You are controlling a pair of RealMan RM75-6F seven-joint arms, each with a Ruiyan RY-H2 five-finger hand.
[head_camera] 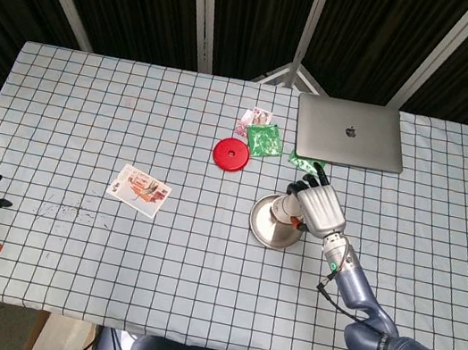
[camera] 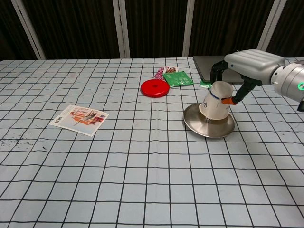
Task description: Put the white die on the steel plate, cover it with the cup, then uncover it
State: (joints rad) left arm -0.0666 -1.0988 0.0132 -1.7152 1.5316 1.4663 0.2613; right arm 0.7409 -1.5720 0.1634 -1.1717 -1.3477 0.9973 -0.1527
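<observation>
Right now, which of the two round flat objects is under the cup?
The steel plate, beneath the cup held by the right hand; the red disc lies bare.

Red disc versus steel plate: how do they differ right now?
The red disc is bright red, smaller and bare; the steel plate is shiny metal, wider, and carries the upturned cup held by the right hand. The disc lies farther back, near the packets. Both are round and lie on the cloth.
</observation>
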